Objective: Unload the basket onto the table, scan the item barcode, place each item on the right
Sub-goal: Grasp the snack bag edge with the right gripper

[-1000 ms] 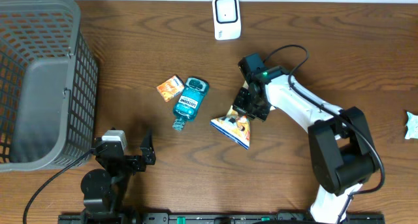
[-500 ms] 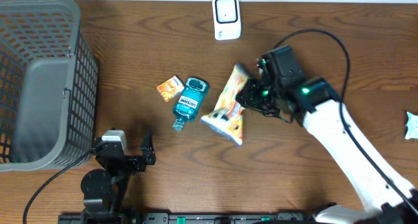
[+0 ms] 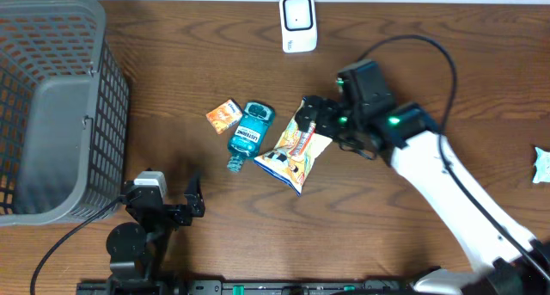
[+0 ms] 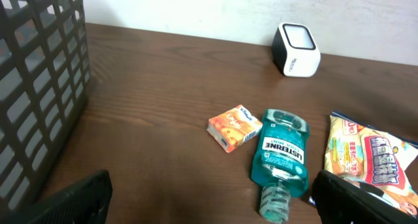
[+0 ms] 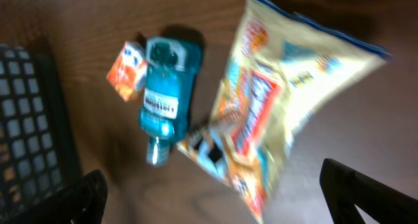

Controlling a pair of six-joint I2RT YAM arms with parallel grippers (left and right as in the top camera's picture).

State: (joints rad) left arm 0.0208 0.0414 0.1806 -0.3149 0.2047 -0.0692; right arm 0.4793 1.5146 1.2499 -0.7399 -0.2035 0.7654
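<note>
Right end effector (image 3: pixel 314 119) opened; snack bag (image 3: pixel 295 150) dropped beside mouthwash bottle (image 3: pixel 249 133).

A dark brown wooden table (image 3: pixel 172 54) carries everything here. At its left end stands a grey mesh basket (image 3: pixel 112 114). Against the far edge, near the middle, a small white barcode scanner (image 3: pixel 298 23) stands upright. In the centre a blue mouthwash bottle (image 3: pixel 249 135) lies on its side, cap toward the near edge, with a small orange box (image 3: pixel 224 116) just beside its base. A colourful snack bag (image 3: pixel 294 150) lies right of the bottle. Something white and crumpled (image 3: pixel 541 164) sits at the right edge.
</note>
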